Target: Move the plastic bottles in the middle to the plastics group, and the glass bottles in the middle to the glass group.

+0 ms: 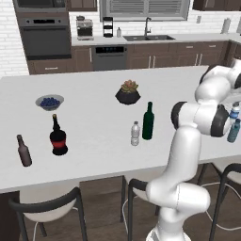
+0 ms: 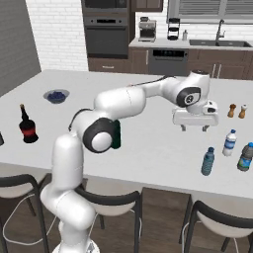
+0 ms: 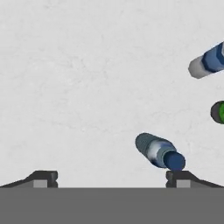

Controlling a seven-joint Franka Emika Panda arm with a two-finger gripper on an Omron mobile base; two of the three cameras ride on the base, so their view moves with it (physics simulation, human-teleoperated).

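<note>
Counter: a wide white island that carries every bottle.
Arm: reaches out over the counter's right part.
Jaws: spread wide and empty, above bare counter, up and left of the blue-tinted bottle.
Green glass bottle: upright in the middle of the counter, with the clear plastic bottle just beside it on its left.
Black red-labelled bottle: upright near the left end, with the slim brown bottle standing apart on its left.
Blue-tinted bottle: upright near the front right edge, standing free, just left of the whitish blue-band bottle.
Dark bottle: at the right edge, near the blue-band bottle.
2 brown shakers: farther back on the right.
</note>
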